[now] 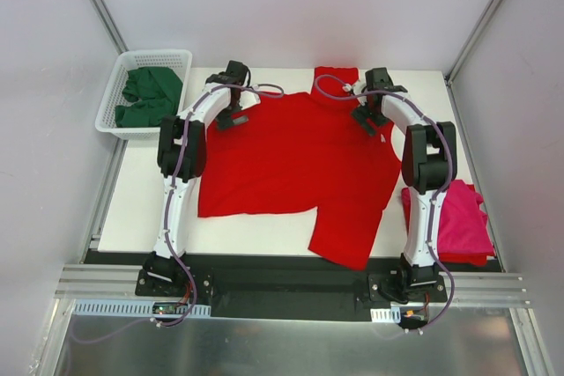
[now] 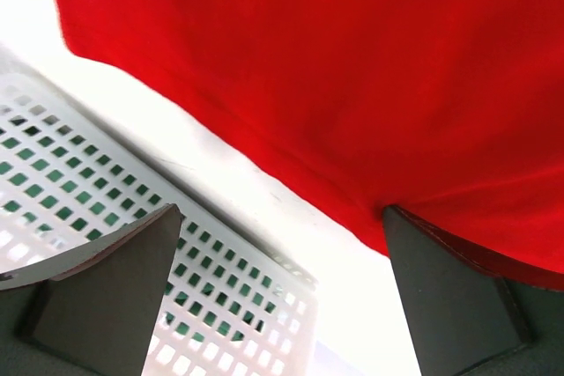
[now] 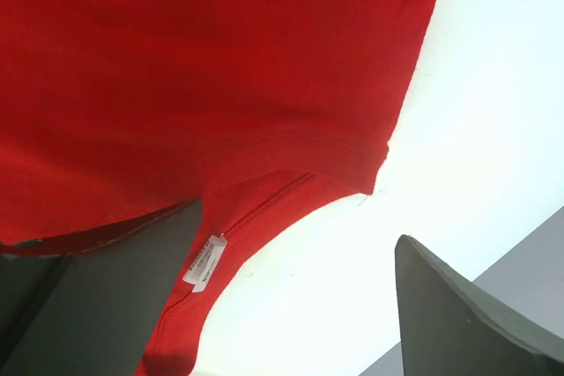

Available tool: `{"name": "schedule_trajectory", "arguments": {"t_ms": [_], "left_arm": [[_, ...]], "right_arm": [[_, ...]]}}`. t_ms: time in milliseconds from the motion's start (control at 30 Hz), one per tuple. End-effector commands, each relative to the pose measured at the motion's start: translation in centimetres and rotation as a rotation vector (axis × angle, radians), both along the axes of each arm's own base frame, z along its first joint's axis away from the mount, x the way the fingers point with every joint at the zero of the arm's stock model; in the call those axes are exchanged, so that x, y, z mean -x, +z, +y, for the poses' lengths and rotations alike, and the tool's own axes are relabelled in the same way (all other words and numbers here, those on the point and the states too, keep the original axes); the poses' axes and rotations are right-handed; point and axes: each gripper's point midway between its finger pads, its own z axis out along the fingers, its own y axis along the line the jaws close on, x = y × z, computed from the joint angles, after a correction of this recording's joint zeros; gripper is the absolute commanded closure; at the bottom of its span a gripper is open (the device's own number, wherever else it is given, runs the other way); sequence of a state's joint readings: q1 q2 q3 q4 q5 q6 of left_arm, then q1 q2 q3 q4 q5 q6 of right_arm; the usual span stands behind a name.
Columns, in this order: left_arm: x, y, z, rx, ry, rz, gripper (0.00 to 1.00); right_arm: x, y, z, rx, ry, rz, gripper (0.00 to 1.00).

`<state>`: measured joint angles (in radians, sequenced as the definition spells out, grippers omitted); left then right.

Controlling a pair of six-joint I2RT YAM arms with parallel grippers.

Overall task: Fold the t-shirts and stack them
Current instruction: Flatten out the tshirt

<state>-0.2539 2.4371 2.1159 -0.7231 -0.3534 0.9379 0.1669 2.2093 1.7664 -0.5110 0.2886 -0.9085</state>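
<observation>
White bench point(image 1: 141, 209) | one red t-shirt point(image 1: 291, 156) spread flat mid-bench, one corner past the near edge | one magenta-pink t-shirt point(image 1: 463, 217) folded at the right edge | dark green t-shirts point(image 1: 150, 94) bunched in basket point(image 1: 119, 125), count unclear | left hand point(image 2: 282, 217) and right hand point(image 3: 300, 226) both wide open, holding nothing, above the red t-shirt's far edge | one white neck label point(image 3: 204, 270), print too small to read

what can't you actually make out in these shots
- Top view: the green shirts lie bunched in the basket, so their count is unclear.
- Top view: the right arm covers part of the pink shirt, on the side toward the red shirt.
- Right wrist view: the print on the neck label is too small to read.
- Left wrist view: the frame edge cuts off most of the basket, and its contents show only as green through the lattice.
</observation>
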Motion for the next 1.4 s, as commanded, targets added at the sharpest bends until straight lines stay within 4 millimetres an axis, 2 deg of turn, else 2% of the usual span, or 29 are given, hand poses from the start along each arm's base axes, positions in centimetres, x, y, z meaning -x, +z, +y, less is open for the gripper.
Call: {"name": "schedule_trajectory", "arguments": {"t_ms": [0, 267, 367, 567, 633, 767, 800, 833, 867, 900, 933, 967, 1000, 1033, 1067, 1100, 1167, 1200, 1233, 1267, 1300, 1333, 1367], "left_arm": [[-1.7, 0.2, 1.2, -0.074, -0.009, -0.047, 0.01], [-3.3, 0.0, 1.3, -0.114, -0.023, -0.089, 0.01], [-3.8, 0.0, 1.4, -0.124, -0.021, -0.111, 0.01], [-5.1, 0.7, 1.5, -0.137, -0.005, -0.178, 0.01], [-5.1, 0.8, 1.5, -0.136, 0.002, -0.186, 0.01], [-4.4, 1.4, 1.0, -0.116, 0.022, -0.196, 0.01], [-4.1, 3.1, 0.7, -0.093, 0.026, -0.223, 0.01], [-3.7, 3.9, 0.4, -0.072, 0.043, -0.237, 0.01], [-2.6, 3.7, 0.4, -0.069, 0.047, -0.219, 0.01], [-1.9, 6.7, -0.4, -0.047, 0.046, -0.267, 0.01], [-1.1, 7.7, -0.8, -0.011, 0.065, -0.283, 0.01], [0.6, 7.2, -1.0, 0.001, 0.068, -0.256, 0.01], [1.7, 10.6, -1.5, 0.043, 0.069, -0.308, 0.01], [2.9, 11.1, -2.2, 0.107, 0.089, -0.312, 0.01], [4.5, 10.8, -2.5, 0.148, 0.096, -0.283, 0.01], [6.1, 13.7, -2.9, 0.219, 0.107, -0.317, 0.01], [10.4, 12.7, -4.9, 0.396, 0.13, -0.186, 0.01], [12.4, 14.6, -5.5, 0.472, 0.119, -0.186, 0.01], [14.8, 14.3, -6.4, 0.54, 0.12, -0.119, 0.01], [17.7, 12.9, -8.2, 0.643, 0.083, -0.006, 0.01], [19.8, 14.4, -8.9, 0.711, 0.028, -0.002, 0.01], [21.5, 14.2, -9.3, 0.744, -0.002, 0.036, 0.01], [24.1, 13.5, -9.5, 0.782, -0.036, 0.082, 0.01]], "right_arm": [[0.6, 2.2, -0.3, -0.006, -0.01, -0.024, 0.04], [3.1, 1.7, 0.4, -0.051, 0.008, 0.053, 0.04], [3.9, 2.2, 0.8, -0.077, -0.002, 0.077, 0.04], [5.0, 5.3, 1.4, -0.128, 0.002, 0.028, 0.04], [5.4, 6.7, 1.5, -0.148, -0.001, 0.001, 0.04], [6.8, 8.1, 2.1, -0.168, 0.012, 0.003, 0.04], [7.5, 8.0, 2.2, -0.171, 0.015, 0.023, 0.04], [8.1, 8.0, 2.6, -0.195, 0.03, 0.038, 0.04], [9.0, 8.5, 2.9, -0.21, 0.041, 0.04, 0.04], [9.9, 8.6, 3.1, -0.217, 0.046, 0.061, 0.04], [10.7, 8.9, 3.7, -0.244, 0.062, 0.076, 0.04], [11.6, 9.2, 4.4, -0.259, 0.079, 0.089, 0.04], [13.2, 9.7, 4.6, -0.27, 0.085, 0.099, 0.04], [14.1, 9.6, 5.0, -0.272, 0.106, 0.111, 0.04], [15.1, 9.5, 5.9, -0.265, 0.144, 0.124, 0.04], [17.1, 9.0, 5.9, -0.253, 0.159, 0.153, 0.04], [19.7, 8.4, 7.3, -0.253, 0.222, 0.204, 0.04], [22.3, 7.7, 7.4, -0.26, 0.238, 0.259, 0.04], [23.5, 7.6, 7.7, -0.266, 0.25, 0.271, 0.04], [25.0, 7.4, 8.3, -0.284, 0.269, 0.287, 0.04], [26.7, 7.7, 8.3, -0.317, 0.27, 0.267, 0.04], [27.6, 7.6, 8.4, -0.336, 0.267, 0.261, 0.04], [28.4, 7.7, 8.6, -0.357, 0.263, 0.255, 0.04]]}}
